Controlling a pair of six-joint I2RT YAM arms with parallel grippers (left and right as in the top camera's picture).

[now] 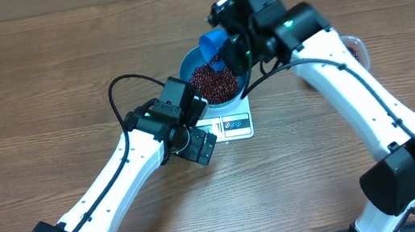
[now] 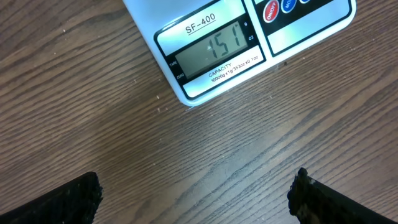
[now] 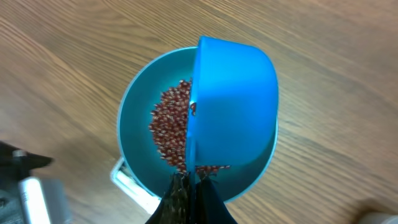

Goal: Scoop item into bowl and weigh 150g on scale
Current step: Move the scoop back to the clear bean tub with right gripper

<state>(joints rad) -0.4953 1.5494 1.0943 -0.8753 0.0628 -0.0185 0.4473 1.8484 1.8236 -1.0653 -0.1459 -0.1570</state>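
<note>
The bright blue bowl (image 1: 184,74) stands on the white scale (image 1: 235,125) and holds a heap of dark red beans (image 1: 213,82). My right gripper (image 1: 232,49) is shut on the handle of a small blue scoop (image 1: 213,44), which is tipped on its side over the bowl's far rim. In the right wrist view the scoop (image 3: 233,106) covers half the bowl (image 3: 134,124), with beans (image 3: 169,127) beside it and my gripper (image 3: 194,186) clamped below. My left gripper (image 1: 199,145) hangs open over bare table in front of the scale (image 2: 205,50), whose display reads 151.
A clear tub (image 1: 355,47) with beans shows at the right, mostly hidden behind the right arm. A black cable loops over the table left of the bowl. Wooden table surface lies all around the scale.
</note>
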